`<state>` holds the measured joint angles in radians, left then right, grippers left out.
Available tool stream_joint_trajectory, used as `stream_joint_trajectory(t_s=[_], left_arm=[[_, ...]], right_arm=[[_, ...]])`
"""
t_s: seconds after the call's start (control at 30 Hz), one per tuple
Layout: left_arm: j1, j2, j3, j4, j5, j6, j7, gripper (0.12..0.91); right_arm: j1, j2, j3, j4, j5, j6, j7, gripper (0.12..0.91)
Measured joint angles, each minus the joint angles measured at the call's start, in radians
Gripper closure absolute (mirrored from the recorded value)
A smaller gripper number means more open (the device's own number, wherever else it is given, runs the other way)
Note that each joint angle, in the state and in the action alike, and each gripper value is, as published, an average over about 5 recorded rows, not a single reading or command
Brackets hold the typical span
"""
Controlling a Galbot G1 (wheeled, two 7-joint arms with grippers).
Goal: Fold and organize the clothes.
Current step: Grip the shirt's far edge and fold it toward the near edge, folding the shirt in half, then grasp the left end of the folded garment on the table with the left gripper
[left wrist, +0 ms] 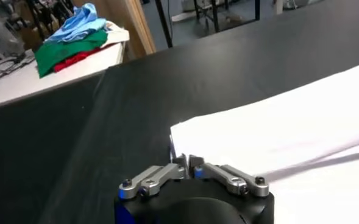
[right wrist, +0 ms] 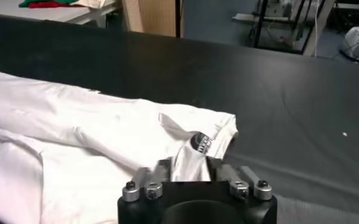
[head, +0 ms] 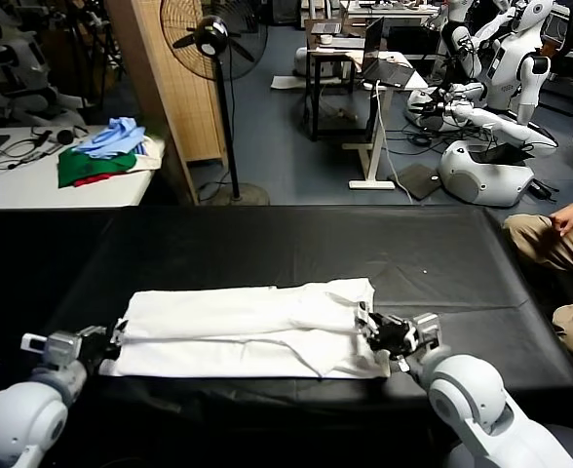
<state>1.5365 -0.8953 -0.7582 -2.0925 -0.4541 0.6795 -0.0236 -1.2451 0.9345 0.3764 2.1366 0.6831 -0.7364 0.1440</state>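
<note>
Right now the white T-shirt (head: 248, 327) lies flat on the black desk (head: 267, 244) in front of me, folded into a long band that runs from side to side, near the edge closest to my body. A crease runs along its length, with one layer lapped over the other.

My left end effector (head: 119, 333) sits low at the left end of the shirt. In the left wrist view its fingers (left wrist: 180, 163) are drawn together on the corner of the cloth, so it is pinching the hem there.

My right end effector (head: 369, 327) is at the right end of the shirt, also down at the desk. Its fingers (right wrist: 162, 169) stand apart, and a raised ridge of white fabric sits between them. Just beyond that ridge a small dark printed logo (right wrist: 202, 143) shows on a turned-up bit of the shirt.

Farther off to my left, on a separate white desk (head: 33, 185), lies a pile of blue, green and red garments (head: 106, 151). A standing fan (head: 213, 39) is on the floor behind the black desk, and a seated person (head: 559, 244) is at its right end.
</note>
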Motion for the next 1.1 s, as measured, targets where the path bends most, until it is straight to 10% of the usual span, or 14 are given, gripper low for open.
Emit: stream_joint_trajectory(t_s=[0.27, 0.93, 1.1], left_arm=[[-0.05, -0.016, -0.028, -0.001, -0.076, 0.014, -0.032, 0.241], [-0.314, -0.105, 0.092, 0.266, -0.321, -0.011, -0.078, 0.232], [-0.328, -0.11, 0.095, 0.308, -0.322, -0.015, -0.075, 0.329]], right_arm=[[0.073, 0.07, 0.014, -0.072, -0.059, 0.01, 0.038, 0.227], [0.256, 0.281, -0.087, -0.404, -0.204, 0.135, 0.041, 0.229], [0.255, 0.313, -0.095, -0.427, -0.227, 0.15, 0.041, 0.383]])
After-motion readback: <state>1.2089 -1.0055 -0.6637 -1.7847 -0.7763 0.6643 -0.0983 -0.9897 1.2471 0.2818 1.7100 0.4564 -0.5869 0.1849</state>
